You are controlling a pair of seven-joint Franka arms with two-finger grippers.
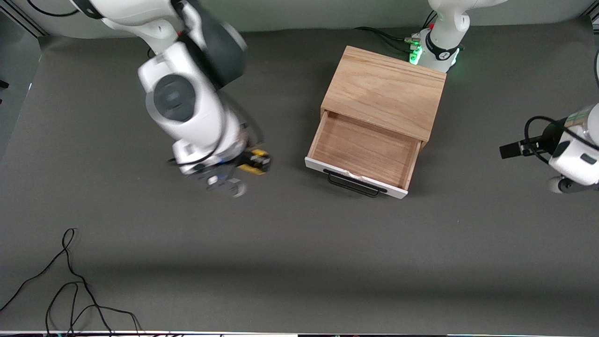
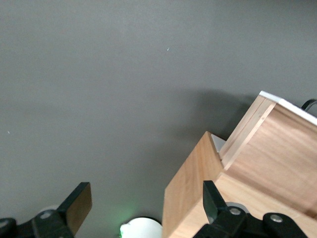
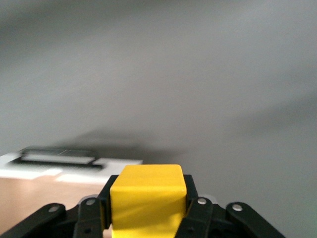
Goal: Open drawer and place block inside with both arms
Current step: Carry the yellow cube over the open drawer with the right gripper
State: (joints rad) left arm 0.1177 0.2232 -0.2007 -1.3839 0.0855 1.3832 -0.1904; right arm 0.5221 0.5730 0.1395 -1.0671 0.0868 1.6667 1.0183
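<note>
I'm carrying the block (image 3: 147, 197) pinched in the right gripper (image 1: 243, 169), over bare table toward the drawer (image 1: 364, 152), already pulled open. Left gripper (image 2: 143, 208) is waiting, jaws spread, empty, off to the side of the cabinet (image 1: 386, 91).

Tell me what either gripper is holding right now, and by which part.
The right gripper holds the small yellow cube block, fingers clamped on two opposite side faces, above the table mat. The left gripper is open and holds nothing.
</note>
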